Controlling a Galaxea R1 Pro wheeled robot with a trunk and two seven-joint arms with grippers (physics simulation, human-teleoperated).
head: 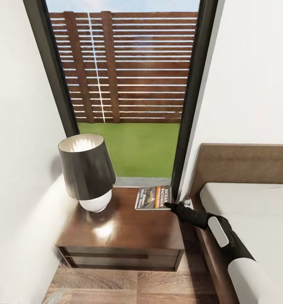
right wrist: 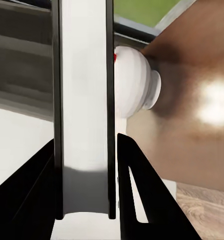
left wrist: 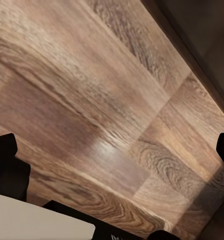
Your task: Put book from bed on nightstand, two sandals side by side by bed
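Gripping book [head: 153, 197] edge-on, right claw [head: 168, 205] clamped; left claw [left wrist: 112, 190] apart, half cropped.

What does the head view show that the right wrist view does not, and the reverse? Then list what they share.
Head view adds: the cover lettering of the book, the lamp shade, the bed, the slatted fence. Right wrist view adds: the book's white page edge between the dark fingers of the right gripper. Shared: the book, the lamp base, the glossy nightstand top, the grass.
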